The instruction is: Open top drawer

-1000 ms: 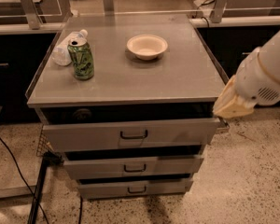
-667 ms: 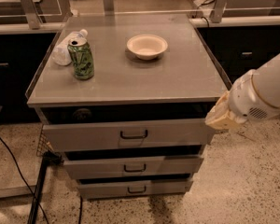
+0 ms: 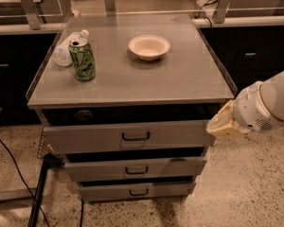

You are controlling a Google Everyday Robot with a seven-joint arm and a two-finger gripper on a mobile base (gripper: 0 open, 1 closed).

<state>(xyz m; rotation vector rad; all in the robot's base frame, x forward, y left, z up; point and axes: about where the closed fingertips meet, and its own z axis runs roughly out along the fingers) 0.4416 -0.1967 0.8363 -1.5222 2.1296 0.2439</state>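
Note:
The top drawer is the tallest of three grey fronts in the metal cabinet, with a small dark bar handle at its centre. Its front stands a little out from the cabinet, with a dark gap above it. My gripper is the beige tip of the white arm coming in from the right. It sits beside the drawer front's right end, close to its top right corner. I cannot tell whether it touches the drawer.
On the cabinet top stand a green can, a plastic bottle lying behind it, and a white bowl. Two narrower drawers sit below. A dark pole and cables lie on the floor at left.
The arm and gripper have moved down and slightly left, from beside the cabinet's top edge to the level of the top drawer front. The drawer has not visibly moved.

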